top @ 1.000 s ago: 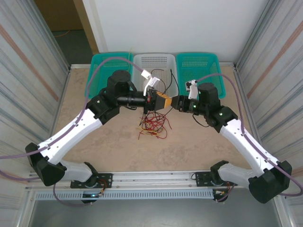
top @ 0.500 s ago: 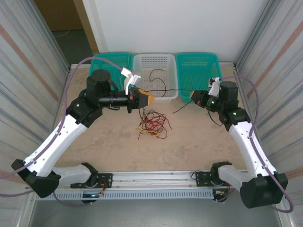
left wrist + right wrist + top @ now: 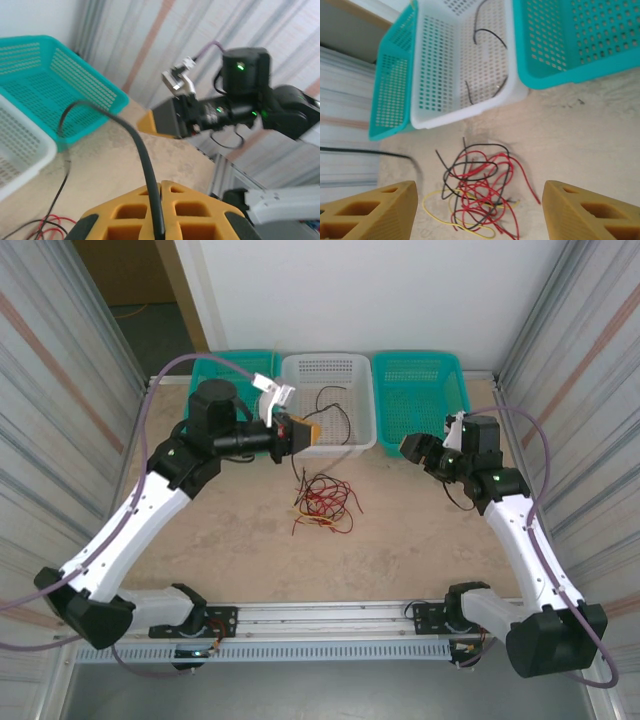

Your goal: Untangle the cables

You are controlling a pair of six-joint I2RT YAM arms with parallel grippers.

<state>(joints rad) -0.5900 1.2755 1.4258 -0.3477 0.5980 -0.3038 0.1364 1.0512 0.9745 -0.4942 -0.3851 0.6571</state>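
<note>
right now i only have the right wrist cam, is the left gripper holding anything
observer: yes, the left gripper is shut on a black cable, which is clamped between its jaws.
operator: where is it relative to the baskets
observer: on the top camera it's at the front left corner of the white basket.
operator: and where am i
observer: your right gripper is in front of the right teal basket, off to the right of the tangle.
</note>
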